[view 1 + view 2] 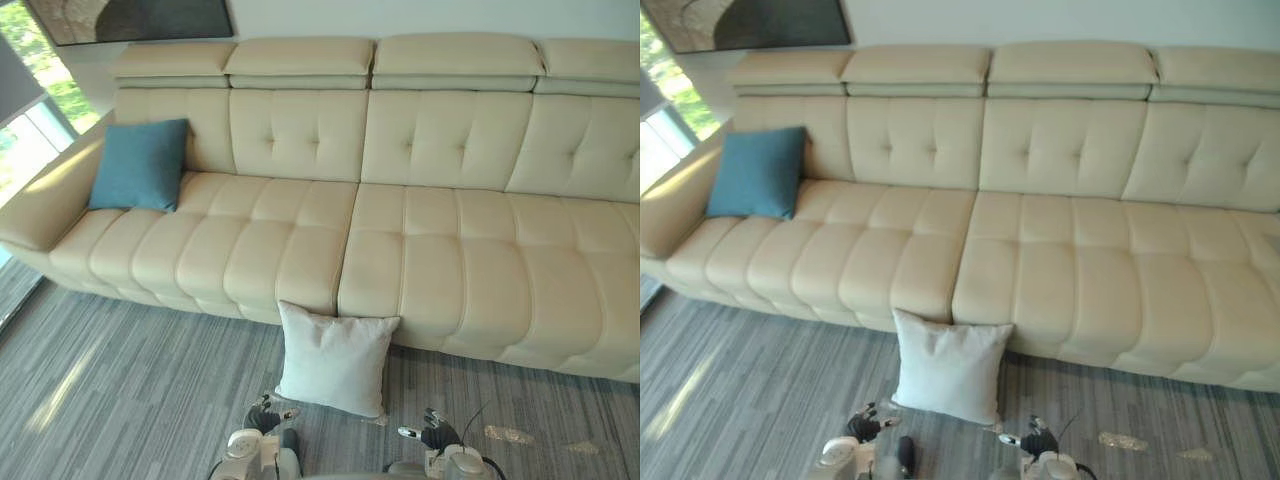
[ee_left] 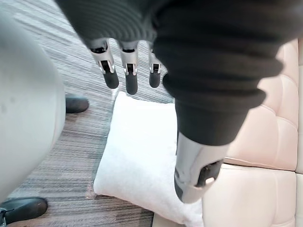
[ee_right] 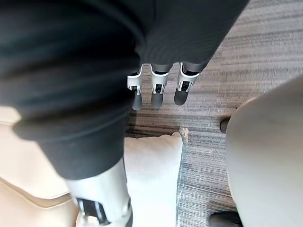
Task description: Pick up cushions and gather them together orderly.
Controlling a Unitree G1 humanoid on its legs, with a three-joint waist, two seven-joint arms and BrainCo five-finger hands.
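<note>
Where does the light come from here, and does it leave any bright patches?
Left eye view: daylight enters through the window at far left, brightening the sofa's armrest and laying a pale streak on the floor. Left wrist view: the white cushion looks evenly lit, no glare.

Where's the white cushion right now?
The white cushion stands on the carpet, leaning against the sofa near its middle, just ahead of the left hand and right hand.
</note>
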